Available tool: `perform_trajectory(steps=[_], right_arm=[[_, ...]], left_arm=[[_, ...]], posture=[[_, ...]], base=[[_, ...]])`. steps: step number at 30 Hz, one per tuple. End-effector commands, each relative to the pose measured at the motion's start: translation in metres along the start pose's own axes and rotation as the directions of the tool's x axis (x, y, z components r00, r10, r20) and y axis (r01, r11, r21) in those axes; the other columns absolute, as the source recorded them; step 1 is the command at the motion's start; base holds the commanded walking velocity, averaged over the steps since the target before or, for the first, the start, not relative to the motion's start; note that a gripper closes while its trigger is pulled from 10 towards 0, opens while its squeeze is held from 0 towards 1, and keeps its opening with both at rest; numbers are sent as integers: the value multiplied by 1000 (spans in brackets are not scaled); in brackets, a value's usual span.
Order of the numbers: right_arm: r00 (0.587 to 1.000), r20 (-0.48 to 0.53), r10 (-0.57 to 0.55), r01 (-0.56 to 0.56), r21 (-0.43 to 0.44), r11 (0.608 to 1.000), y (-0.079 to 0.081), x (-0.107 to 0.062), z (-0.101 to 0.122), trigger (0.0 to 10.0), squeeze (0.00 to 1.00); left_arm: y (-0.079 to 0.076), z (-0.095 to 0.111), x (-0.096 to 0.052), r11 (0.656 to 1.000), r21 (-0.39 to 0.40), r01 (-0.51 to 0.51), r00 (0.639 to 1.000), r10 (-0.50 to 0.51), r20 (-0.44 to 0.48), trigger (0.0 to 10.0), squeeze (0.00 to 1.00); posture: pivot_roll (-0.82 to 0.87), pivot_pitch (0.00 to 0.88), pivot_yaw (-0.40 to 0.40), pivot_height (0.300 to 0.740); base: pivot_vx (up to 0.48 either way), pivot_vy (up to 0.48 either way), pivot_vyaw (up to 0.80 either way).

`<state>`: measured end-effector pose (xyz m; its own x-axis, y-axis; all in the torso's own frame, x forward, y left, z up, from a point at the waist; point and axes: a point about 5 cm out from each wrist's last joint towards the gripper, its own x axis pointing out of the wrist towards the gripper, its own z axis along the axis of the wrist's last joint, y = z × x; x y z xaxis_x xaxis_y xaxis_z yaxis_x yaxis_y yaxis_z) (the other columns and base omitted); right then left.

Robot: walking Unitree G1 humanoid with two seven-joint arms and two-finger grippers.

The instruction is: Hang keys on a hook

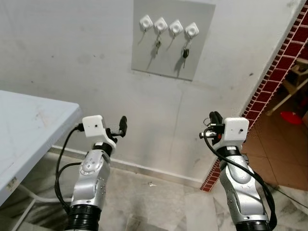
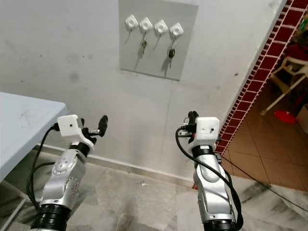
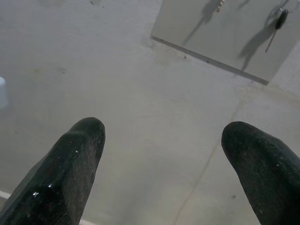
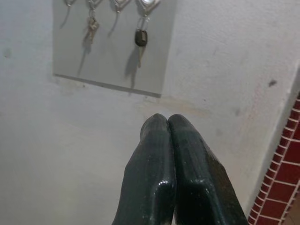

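The left gripper (image 3: 159, 164) has its fingers (image 3: 65, 168) spread wide apart with nothing between them, aimed at bare wall below the grey hook board (image 1: 173, 38). The right gripper (image 4: 171, 140) has its fingers pressed together tip to tip, and a key ring sticks out beside them; it points up toward the lower right part of the board. Both arms are raised at about the same height, well below the board, one to each side of it.

Two sets of keys are on the board, and another is in the right gripper. A black-headed key (image 1: 186, 53) hangs from the rightmost of four white hooks (image 1: 192, 30), and a bunch of plain metal keys (image 1: 157, 46) hangs from the second hook from the left. The other two hooks look bare. Judged from this, hanging seems not yet done.

Keys like these should be light, stiff and a little slippery, and they swing freely on a ring. The best hold is likely the flat head, pinched across its faces, leaving the ring free to slip over the hook.

Left of the board and lower stands a pale worktop (image 1: 33, 125), beside the left arm. Right of the board runs a red brick edge (image 1: 269, 77), with tiled floor beyond. Nothing stands between the fingers and the board.
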<state>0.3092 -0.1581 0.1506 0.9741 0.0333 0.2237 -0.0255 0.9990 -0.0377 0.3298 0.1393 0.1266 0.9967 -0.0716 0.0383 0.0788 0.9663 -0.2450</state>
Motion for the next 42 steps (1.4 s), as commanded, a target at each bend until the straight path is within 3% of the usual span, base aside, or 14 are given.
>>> perform_trajectory(steps=[1,7,13,19,23,32,42], right_arm=[[1000,8,-11,11,-4,1000,-3,2,4,10000,0],[1000,19,-12,12,-1,1000,-3,3,6,10000,0],[994,104,-15,13,22,1000,-7,4,22,10000,0],[987,161,23,-26,20,999,-11,-7,30,10000,0],[989,144,33,-37,22,999,-15,-22,27,10000,0],[997,77,8,-12,54,998,-16,-48,11,10000,0],[998,65,-6,2,57,998,-17,-49,11,10000,0]], left_arm=[[-2,4,3,1000,12,-1,1000,1,7,10000,0],[-4,9,3,999,29,15,1000,-16,25,10000,0],[-8,23,2,997,43,70,994,-74,78,10000,0],[-15,27,-12,982,89,165,979,-174,102,10000,0],[-21,25,-26,971,93,219,969,-227,96,10000,0],[-16,12,-47,975,43,219,972,-221,74,10000,0],[-10,10,-48,979,4,203,978,-203,41,10000,0]], posture=[[39,0,-64,740],[41,0,-60,740],[43,0,-59,740],[41,0,-54,740],[38,0,-51,740],[28,0,-44,740],[22,0,-36,740]], base=[[0,0,0],[0,0,0],[0,0,0],[0,0,0],[0,0,0],[0,0,0],[0,0,0]])
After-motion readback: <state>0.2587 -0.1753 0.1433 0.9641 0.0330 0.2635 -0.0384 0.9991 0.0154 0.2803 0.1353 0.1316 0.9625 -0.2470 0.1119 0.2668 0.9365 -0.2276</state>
